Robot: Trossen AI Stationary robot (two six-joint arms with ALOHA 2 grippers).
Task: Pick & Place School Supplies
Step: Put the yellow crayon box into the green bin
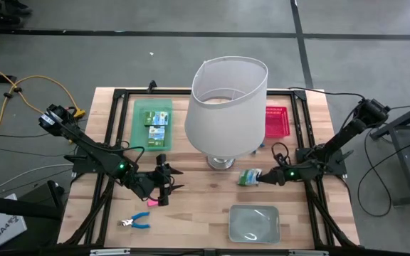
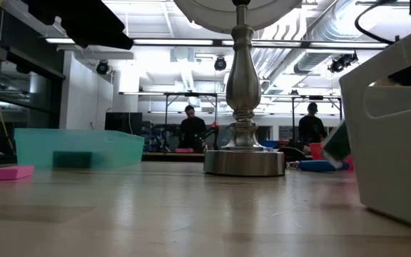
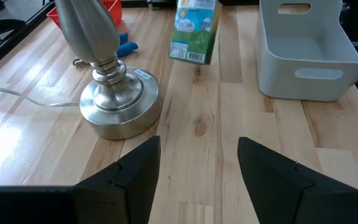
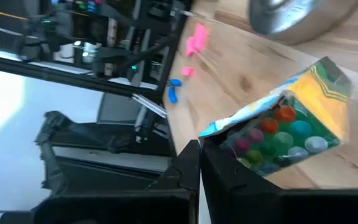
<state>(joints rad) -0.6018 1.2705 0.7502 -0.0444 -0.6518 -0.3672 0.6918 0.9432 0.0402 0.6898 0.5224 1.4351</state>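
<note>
Between the pinched fingers of the right gripper [image 1: 265,178] sits a green-and-yellow crayon box [image 1: 249,177], caught by one corner so that it tilts; from the left wrist view it seems to hang clear of the worktop [image 1: 198,210]. The fingers are drawn fully together on the flap of the box, whose printed face of coloured balls points toward them. Just past the box from those fingers stands the metal base of the lamp [image 1: 220,162], with the big white lampshade [image 1: 225,107] above it, and on the near side of the fingers lies the opaque grey bin [image 1: 254,222]. Across from them, the left gripper [image 1: 174,180] has its fingers [image 3: 135,171] half open with nothing between them, pointing toward the lamp base and the held box beyond. Right behind those open fingers, close to the wrist, a small pink eraser [image 1: 151,202] rests on the wood, and a little farther back lie the blue-handled pliers [image 1: 134,222]. Off to the far side of the left fingers, the green tray [image 1: 153,126] holds more green-yellow boxes [image 1: 157,128]. To the right of the lampshade a red tray [image 1: 277,121] sits at the worktop's far edge. In the room behind, two people stand at distant benches.
</note>
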